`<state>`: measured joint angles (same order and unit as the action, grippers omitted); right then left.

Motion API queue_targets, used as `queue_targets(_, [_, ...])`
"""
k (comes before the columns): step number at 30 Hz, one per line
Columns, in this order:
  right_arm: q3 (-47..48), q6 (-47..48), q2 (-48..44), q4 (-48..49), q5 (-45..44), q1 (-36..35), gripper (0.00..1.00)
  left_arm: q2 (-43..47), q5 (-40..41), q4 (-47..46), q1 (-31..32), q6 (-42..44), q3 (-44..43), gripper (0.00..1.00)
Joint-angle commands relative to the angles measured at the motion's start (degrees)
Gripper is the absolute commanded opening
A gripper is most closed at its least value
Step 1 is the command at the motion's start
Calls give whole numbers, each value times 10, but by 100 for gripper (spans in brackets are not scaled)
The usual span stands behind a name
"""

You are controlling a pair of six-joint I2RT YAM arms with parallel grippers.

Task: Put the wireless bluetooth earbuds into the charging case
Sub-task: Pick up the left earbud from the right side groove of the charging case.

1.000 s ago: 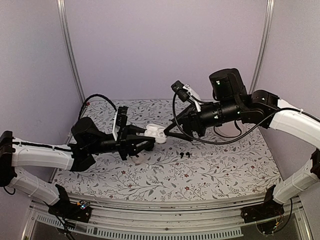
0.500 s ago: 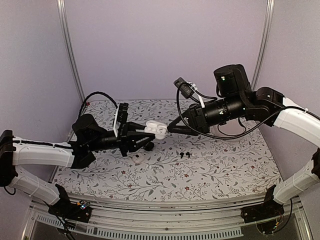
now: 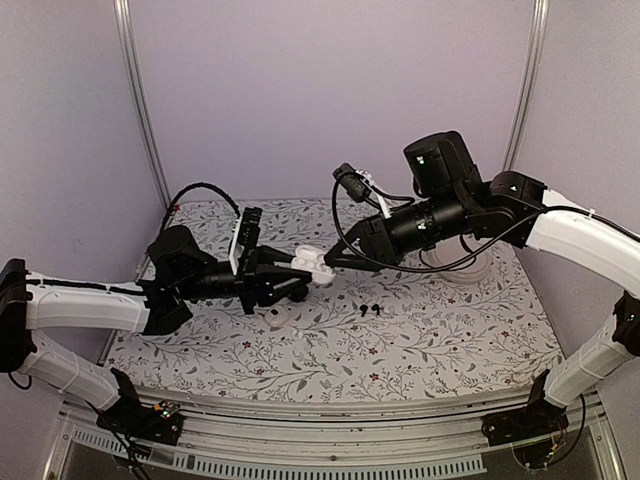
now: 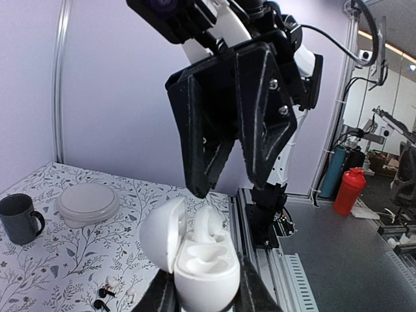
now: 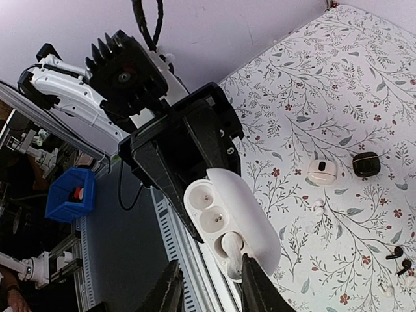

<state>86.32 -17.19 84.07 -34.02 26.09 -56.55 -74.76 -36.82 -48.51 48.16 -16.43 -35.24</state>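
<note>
Stretched out low over the table [image 3: 450, 340] from the left, forearm nearly level, with the left gripper [image 3: 299, 266] clenched on the base of the open white charging case [image 3: 314, 266]. Holding it up off the cloth near the middle, lid swung back, hollows facing the other arm.

Reaching in from the right with the elbow high and the forearm sloping down and leftward, bringing the right gripper [image 3: 330, 262] to the mouth of the case. Poised there, in the right wrist view, on either side of a white earbud [image 5: 231, 248] that sits in the case beside round hollows. Part-closed, with a gap left between the jaws. Seemingly touching the bud on one side and clear of it on the other. Cannot tell whether closing to pinch it or letting it go.

Down on the cloth, below and to the right of the case and well apart from both arms: the black earbuds [image 3: 370, 309].

Compared with a second ago: at about the same height on the left, with a small white case [image 3: 276, 317] on the cloth near a round black case [image 3: 298, 291]. Pushed further left on the right side, with the wrist nearer the centre. Drawn in at the jaws from a wide spread to a narrow one. Same clamp on the charging case as before, and no shift in the black earbuds.
</note>
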Motion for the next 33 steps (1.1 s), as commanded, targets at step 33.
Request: queue_targets(33, [36, 29, 29, -53, -97, -29, 13, -12, -48, 17, -6, -7, -37, 0])
